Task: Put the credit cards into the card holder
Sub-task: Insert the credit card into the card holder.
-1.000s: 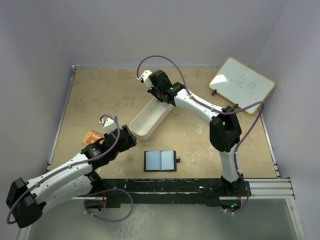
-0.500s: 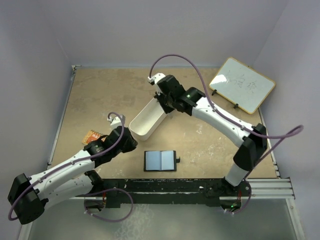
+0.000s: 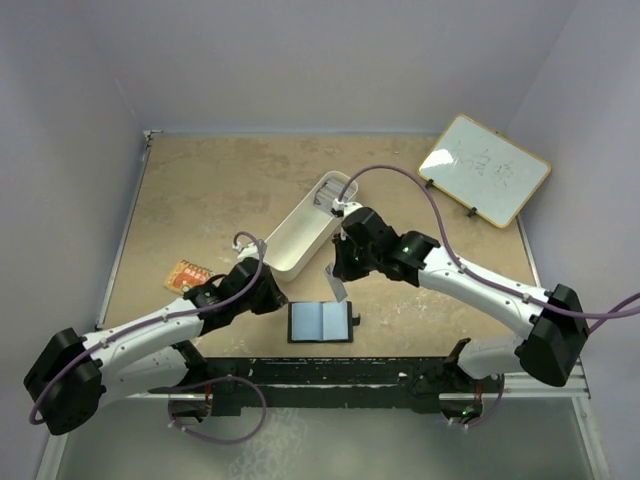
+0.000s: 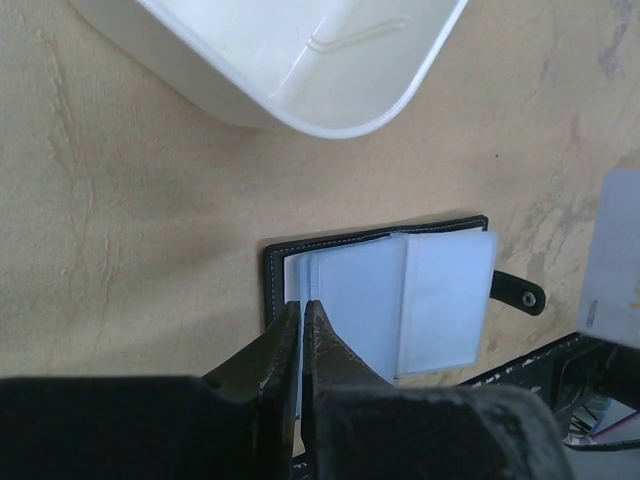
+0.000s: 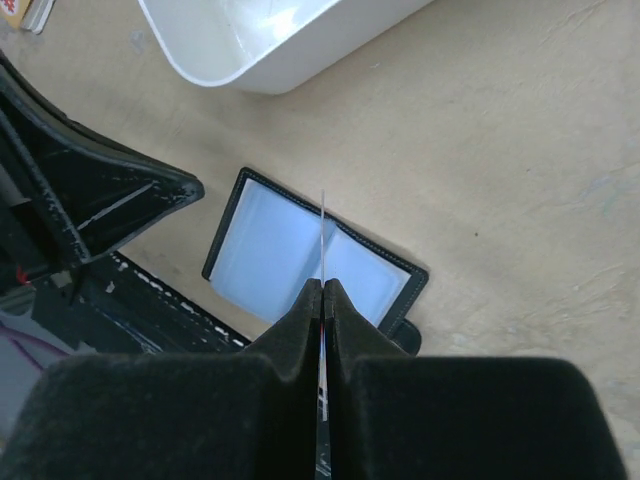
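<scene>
The black card holder (image 3: 322, 322) lies open near the table's front edge, its blue-grey sleeves facing up. My right gripper (image 3: 339, 272) hangs just above it, shut on one grey credit card (image 3: 339, 288) held on edge. In the right wrist view that card (image 5: 323, 225) shows as a thin line over the holder's (image 5: 260, 260) middle fold. My left gripper (image 4: 302, 306) is shut with nothing in it, its tips at the left edge of the holder (image 4: 440, 290). More grey cards (image 3: 329, 192) lie in the far end of the white tray (image 3: 300, 240).
The long white tray runs diagonally just behind the holder and close to both wrists. A small orange-faced packet (image 3: 187, 275) lies left of my left arm. A whiteboard (image 3: 484, 168) stands at the back right. A black rail (image 3: 330, 375) borders the table's front edge.
My right arm has swung from the tray's far end down to above the holder, carrying a card. My left gripper has slid right to the holder's left edge and shut.
</scene>
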`<action>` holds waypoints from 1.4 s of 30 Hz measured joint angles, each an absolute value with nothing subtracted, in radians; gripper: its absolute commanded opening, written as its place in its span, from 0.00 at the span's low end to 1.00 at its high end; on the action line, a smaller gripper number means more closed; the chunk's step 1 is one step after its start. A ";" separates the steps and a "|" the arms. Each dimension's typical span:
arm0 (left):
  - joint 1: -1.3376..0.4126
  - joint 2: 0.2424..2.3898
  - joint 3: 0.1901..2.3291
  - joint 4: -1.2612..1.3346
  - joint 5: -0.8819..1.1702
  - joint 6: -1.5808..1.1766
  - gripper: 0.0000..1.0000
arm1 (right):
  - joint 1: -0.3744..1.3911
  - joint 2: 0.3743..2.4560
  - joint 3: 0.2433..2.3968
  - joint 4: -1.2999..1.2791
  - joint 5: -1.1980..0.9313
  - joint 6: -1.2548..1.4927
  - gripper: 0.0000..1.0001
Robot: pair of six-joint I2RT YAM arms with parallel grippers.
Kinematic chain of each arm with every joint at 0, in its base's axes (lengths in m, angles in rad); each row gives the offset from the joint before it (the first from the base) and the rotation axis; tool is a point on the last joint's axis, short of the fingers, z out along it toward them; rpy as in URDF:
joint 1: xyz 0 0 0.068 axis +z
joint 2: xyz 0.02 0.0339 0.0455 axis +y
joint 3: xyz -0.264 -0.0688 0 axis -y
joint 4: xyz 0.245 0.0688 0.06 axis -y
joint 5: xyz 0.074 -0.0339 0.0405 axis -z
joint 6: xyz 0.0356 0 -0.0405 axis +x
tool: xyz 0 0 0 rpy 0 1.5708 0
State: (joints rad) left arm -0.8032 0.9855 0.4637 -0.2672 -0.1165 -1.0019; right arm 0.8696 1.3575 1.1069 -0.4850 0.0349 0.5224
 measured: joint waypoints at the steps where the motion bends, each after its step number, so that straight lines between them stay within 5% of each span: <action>1: -0.803 0.993 0.454 -0.255 -0.110 -1.004 0.00 | 0.870 1.340 1.074 -0.459 0.025 0.552 0.00; 17: -0.805 1.056 0.344 -0.081 -0.038 -1.071 0.00 | 0.870 1.310 0.736 -0.160 -0.097 0.828 0.00; 42: -0.870 1.158 0.340 -0.001 -0.086 -1.133 0.02 | 0.870 1.372 0.632 -0.006 -0.162 0.833 0.00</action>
State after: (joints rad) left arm -0.8703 1.1584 0.3397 -0.0013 -0.0856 -1.1328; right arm 0.8696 1.3716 0.6315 -0.0059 -0.1623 0.8330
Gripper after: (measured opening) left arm 0.015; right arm 0.005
